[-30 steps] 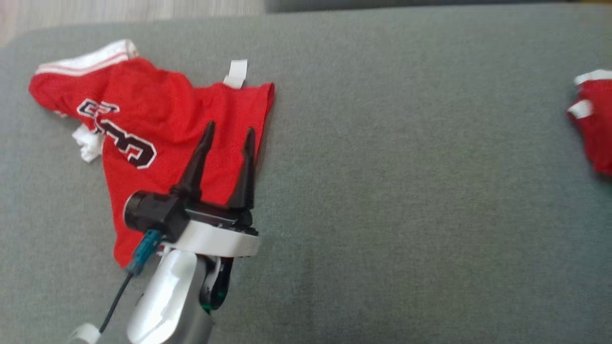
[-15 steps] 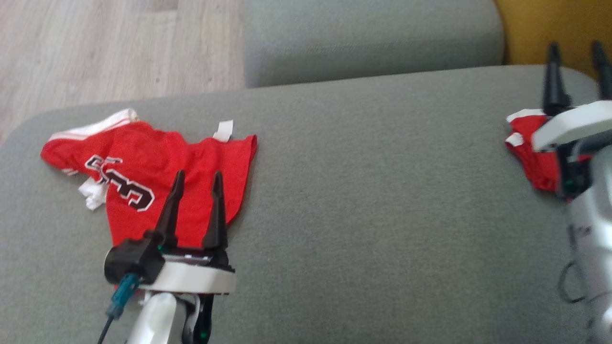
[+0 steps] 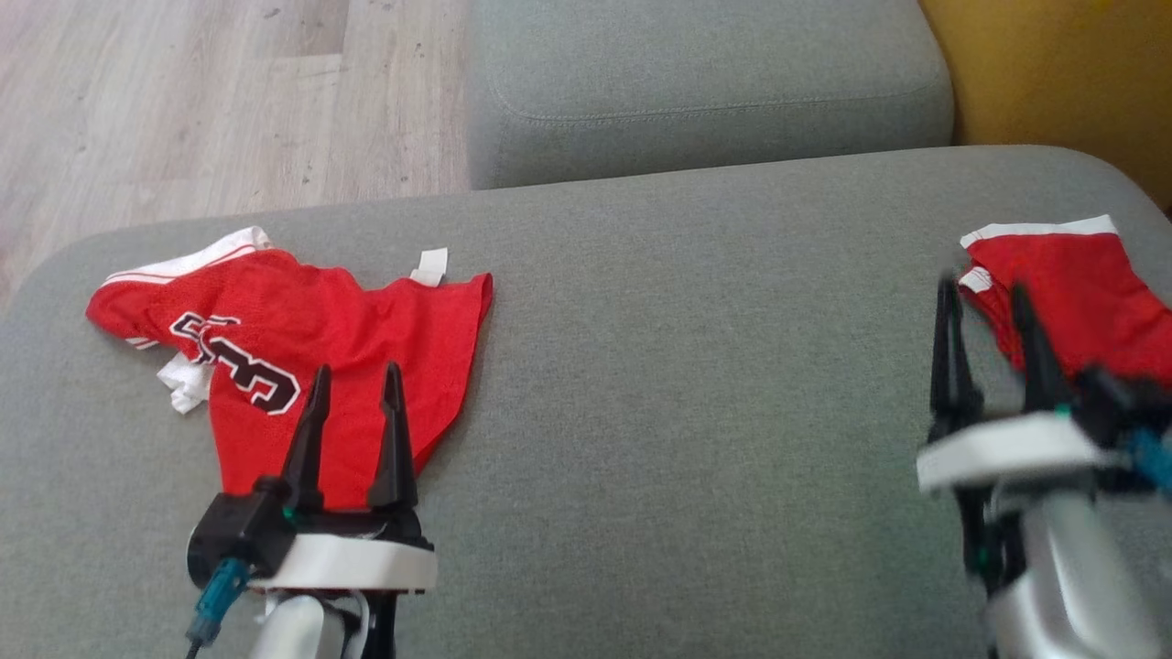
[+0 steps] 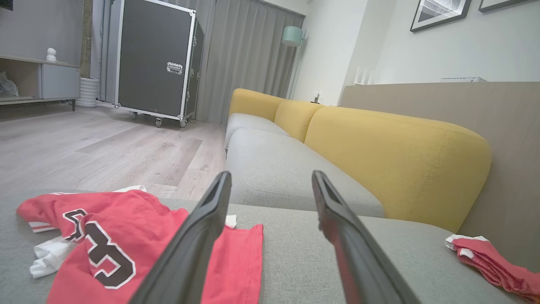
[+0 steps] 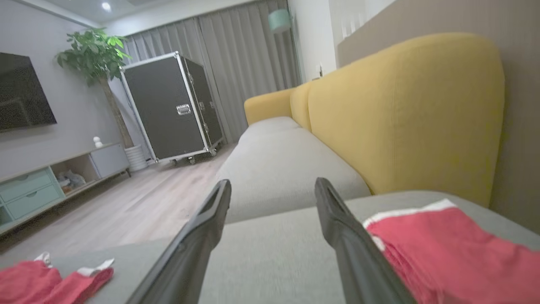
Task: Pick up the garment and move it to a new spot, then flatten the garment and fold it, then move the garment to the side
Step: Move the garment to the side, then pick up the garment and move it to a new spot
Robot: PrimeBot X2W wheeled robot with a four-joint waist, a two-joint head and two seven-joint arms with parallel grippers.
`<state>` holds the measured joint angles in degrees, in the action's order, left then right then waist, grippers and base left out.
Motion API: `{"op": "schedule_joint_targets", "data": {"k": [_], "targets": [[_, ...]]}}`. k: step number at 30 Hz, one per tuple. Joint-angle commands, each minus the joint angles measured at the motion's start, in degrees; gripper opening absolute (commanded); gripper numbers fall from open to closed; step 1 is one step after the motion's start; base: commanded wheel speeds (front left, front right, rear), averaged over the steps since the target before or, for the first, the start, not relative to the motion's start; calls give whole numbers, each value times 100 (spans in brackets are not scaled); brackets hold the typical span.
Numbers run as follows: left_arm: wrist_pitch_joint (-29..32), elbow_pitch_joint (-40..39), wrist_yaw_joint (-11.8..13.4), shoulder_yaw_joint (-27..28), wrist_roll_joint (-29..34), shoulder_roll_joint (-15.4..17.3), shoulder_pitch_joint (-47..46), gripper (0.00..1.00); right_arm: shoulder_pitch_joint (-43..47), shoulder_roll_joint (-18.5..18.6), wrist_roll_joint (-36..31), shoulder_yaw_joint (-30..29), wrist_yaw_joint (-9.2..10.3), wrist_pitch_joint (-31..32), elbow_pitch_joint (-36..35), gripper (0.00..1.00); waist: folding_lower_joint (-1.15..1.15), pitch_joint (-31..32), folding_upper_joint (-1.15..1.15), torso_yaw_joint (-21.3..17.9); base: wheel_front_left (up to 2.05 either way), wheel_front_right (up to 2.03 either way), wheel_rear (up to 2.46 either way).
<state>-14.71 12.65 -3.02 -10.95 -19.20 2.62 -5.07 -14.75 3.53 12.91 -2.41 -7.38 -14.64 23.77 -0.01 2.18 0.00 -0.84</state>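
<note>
Our left gripper (image 3: 357, 369) and right gripper (image 3: 982, 286) stood wide, empty. Pinching the crumpled jersey (image 3: 348, 348) by one layer, we judged, could have dragged it bunched across the sofa (image 3: 696, 366).

The jersey (image 3: 320, 366) lay on the seat cushion (image 3: 696, 366) by its far left corner, and a second garment (image 3: 1080, 293) lay at the right edge, well apart. The left gripper (image 3: 357, 371) stood over the jersey's near part, the right gripper (image 3: 981, 286) just left of the second garment. Another cushion (image 3: 705, 82) sat behind.
</note>
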Motion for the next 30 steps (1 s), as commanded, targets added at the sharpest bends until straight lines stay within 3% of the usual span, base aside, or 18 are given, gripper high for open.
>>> {"op": "schedule_joint_targets", "data": {"k": [1, 9, 30], "targets": [[-29, -151, -7, 205, -16, 26, -154, 100, 75, -52, -48, 96, -11, -35, -279, 100, 1, -5, 0, 11, 0, 0, 0], [-29, -43, 28, 232, 87, 26, -44, 100, 851, -64, -102, 244, -11, -35, -649, 100, 1, -64, 0, 25, 0, 0, 0], [-29, 81, 47, 248, 119, 26, -76, 100, 858, -65, 5, 306, -11, -36, -808, 100, 1, -43, 0, 184, 0, 0, 0]]}}
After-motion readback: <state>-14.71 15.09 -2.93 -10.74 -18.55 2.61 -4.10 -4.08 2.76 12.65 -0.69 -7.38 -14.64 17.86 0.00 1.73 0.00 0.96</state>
